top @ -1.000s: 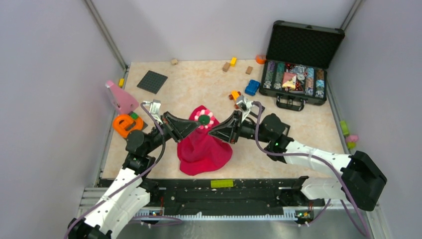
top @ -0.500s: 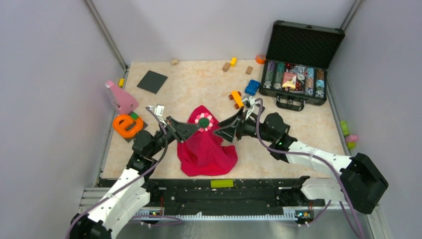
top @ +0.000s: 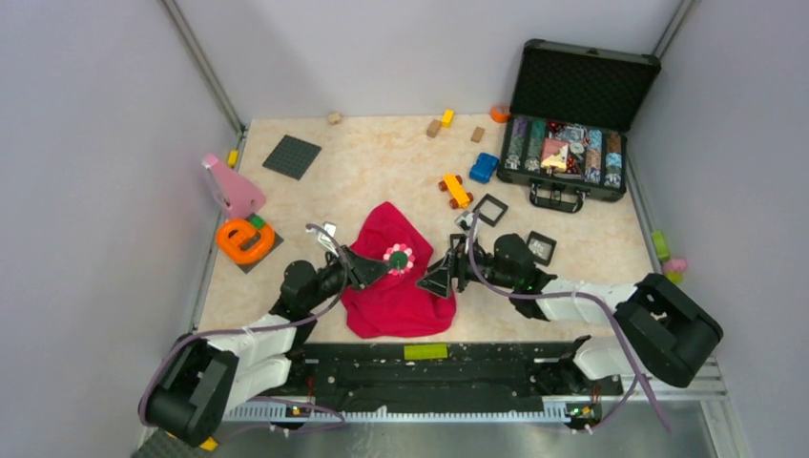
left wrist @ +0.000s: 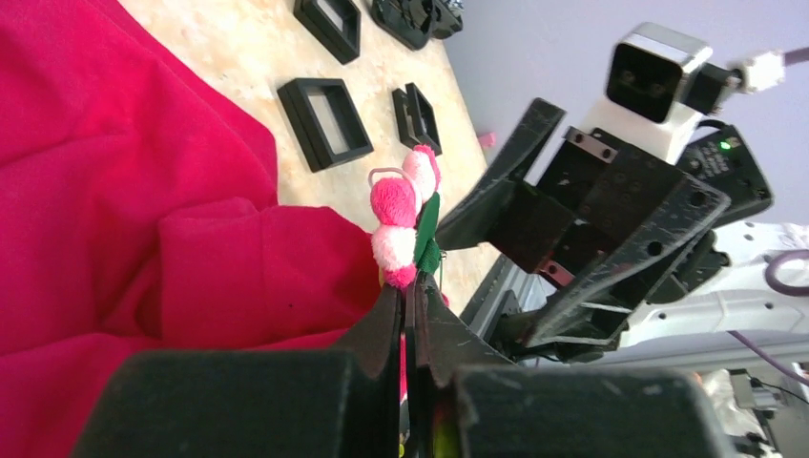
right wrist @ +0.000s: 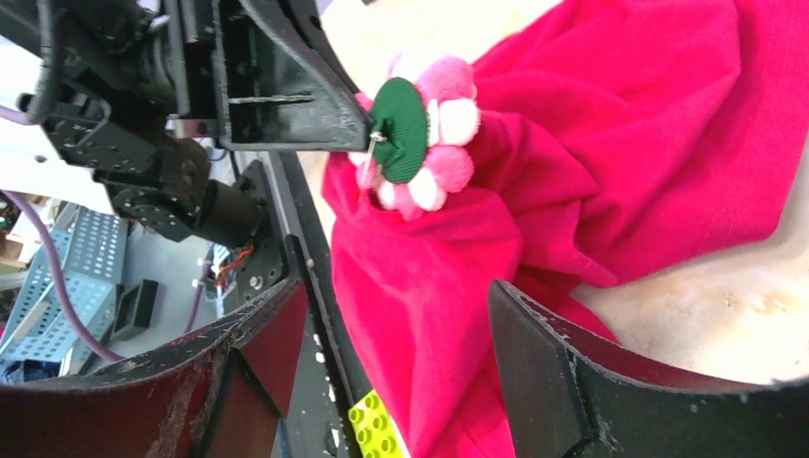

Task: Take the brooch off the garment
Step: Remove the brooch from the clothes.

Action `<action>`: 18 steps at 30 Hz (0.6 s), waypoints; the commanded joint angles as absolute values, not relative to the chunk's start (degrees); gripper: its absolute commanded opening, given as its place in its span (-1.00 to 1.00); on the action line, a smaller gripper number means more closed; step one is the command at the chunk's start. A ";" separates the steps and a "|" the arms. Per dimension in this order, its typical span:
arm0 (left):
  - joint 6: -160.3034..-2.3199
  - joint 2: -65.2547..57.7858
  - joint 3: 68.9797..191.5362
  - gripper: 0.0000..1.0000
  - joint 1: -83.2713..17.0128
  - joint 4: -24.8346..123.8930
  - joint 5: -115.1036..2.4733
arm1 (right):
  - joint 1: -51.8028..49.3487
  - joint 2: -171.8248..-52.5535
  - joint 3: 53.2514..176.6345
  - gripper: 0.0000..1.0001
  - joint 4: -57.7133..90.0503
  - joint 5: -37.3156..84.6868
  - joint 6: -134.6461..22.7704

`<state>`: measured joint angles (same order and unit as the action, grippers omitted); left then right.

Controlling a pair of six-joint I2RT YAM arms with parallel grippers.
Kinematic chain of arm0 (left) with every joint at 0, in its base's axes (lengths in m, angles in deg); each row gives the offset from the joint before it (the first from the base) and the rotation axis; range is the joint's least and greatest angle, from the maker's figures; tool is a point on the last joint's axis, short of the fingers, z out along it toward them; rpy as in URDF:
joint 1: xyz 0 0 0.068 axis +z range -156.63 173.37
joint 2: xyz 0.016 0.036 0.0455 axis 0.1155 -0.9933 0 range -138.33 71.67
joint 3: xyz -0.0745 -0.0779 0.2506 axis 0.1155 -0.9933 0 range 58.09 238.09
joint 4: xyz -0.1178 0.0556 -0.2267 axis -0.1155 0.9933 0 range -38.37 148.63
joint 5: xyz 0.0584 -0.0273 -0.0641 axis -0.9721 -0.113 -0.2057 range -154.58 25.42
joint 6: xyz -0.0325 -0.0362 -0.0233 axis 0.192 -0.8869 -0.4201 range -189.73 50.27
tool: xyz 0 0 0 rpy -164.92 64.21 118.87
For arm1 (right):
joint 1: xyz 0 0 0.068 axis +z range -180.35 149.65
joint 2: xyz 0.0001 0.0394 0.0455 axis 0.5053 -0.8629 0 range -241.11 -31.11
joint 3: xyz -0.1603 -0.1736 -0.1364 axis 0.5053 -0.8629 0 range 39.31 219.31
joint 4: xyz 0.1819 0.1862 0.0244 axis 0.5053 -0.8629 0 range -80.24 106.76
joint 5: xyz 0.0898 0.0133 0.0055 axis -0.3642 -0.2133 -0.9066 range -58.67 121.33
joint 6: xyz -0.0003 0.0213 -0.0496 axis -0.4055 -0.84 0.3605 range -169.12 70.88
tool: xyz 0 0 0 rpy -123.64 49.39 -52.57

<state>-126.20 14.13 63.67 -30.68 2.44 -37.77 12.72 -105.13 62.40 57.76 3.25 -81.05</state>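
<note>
The left jaws clench the brooch (top: 398,258) by its edge, above the garment (top: 391,303); the right jaws gape released at the garment's right edge, holding nothing.

A red garment (top: 396,291) lies crumpled on the table (top: 382,157) near its front edge, with a pink-and-white flower brooch (top: 398,259) held above it. The left gripper (top: 381,266) reaches in from the left, its tips closed on the brooch's edge. The right gripper (top: 431,279) sits just right of the brooch, apart from it. Farther back lie black square frames (top: 491,209), toy cars (top: 455,190) and an open case (top: 572,157)
</note>
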 commanded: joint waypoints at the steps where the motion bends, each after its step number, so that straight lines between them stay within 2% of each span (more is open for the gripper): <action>1: -127.84 11.44 61.69 -1.00 -31.23 -12.70 -35.04 | 12.78 -109.07 62.21 0.43 66.29 3.32 -82.99; 9: -122.81 18.08 61.34 -1.00 -33.81 -3.60 -36.12 | 12.73 -114.92 63.72 0.43 75.55 1.80 -87.63; 18: -121.16 23.00 60.46 -1.00 -34.49 1.00 -37.64 | 12.89 -118.79 62.90 0.14 88.18 -1.28 -92.31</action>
<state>-122.96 21.70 61.14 -34.20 0.78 -37.00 12.72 -117.96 62.23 77.89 0.98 -89.94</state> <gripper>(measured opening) 0.013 0.605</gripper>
